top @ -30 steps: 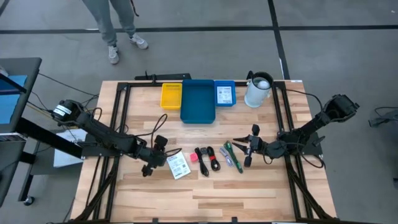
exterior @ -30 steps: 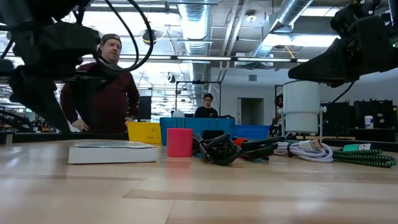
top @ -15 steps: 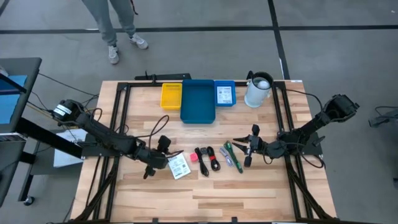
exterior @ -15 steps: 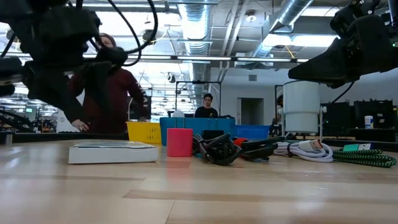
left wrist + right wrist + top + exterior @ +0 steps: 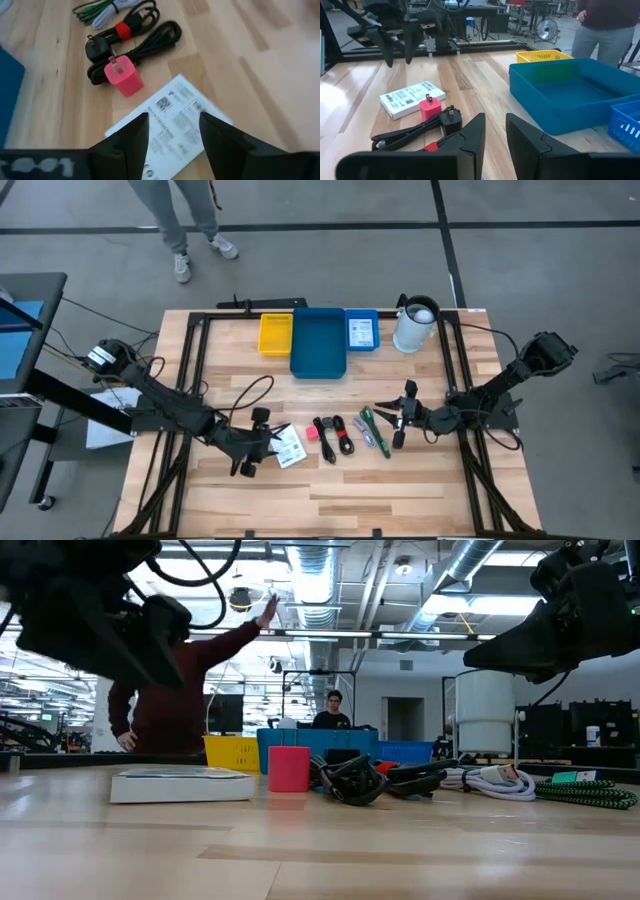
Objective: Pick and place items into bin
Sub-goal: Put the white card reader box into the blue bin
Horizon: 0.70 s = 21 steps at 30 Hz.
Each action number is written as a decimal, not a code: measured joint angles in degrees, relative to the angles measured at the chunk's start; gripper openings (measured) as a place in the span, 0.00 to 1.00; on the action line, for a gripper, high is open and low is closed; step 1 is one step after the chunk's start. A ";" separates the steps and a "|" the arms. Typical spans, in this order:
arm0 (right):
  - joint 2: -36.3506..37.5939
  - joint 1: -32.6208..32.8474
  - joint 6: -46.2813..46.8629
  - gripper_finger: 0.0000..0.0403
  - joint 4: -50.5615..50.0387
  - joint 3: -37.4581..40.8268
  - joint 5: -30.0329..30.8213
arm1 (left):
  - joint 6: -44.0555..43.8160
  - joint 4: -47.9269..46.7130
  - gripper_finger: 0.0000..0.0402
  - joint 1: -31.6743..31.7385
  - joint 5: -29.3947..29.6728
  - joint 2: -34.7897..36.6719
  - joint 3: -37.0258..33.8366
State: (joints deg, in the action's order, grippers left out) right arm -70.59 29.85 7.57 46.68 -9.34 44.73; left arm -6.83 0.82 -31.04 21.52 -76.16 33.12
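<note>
The white printed packet (image 5: pixel 288 446) lies flat on the wooden table, left of a pink-red cube (image 5: pixel 311 434), black coiled cables (image 5: pixel 335 438) and a green coiled cable. My left gripper (image 5: pixel 268 446) hovers open just left of the packet. In the left wrist view its fingers (image 5: pixel 174 127) stand apart above the packet (image 5: pixel 175 112), clear of it. My right gripper (image 5: pixel 388 420) waits right of the green cable, its fingers (image 5: pixel 495 131) a narrow gap apart with nothing between them. The blue bin (image 5: pixel 319 345) stands at the far edge.
A yellow bin (image 5: pixel 275 333) and a small blue basket (image 5: pixel 361 330) flank the blue bin, and a white jug (image 5: pixel 415 325) stands at the far right. A person (image 5: pixel 165 690) stands beyond the table's far edge. Bare wood lies along the near edge.
My left gripper has swung a little toward the table's near edge and the white packet, risen slightly, rolled and tipped its fingers less steeply downward. Its fingers stay apart. The person behind the table has raised an arm.
</note>
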 joint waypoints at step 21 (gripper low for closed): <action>0.20 0.04 -3.45 0.17 -3.23 -0.02 -2.44 | -16.47 -10.28 0.41 -3.09 8.31 -27.97 28.86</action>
State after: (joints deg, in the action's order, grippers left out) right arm -70.39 29.89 4.13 43.44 -9.37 42.29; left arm -23.30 -9.46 -34.13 29.83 -104.14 61.98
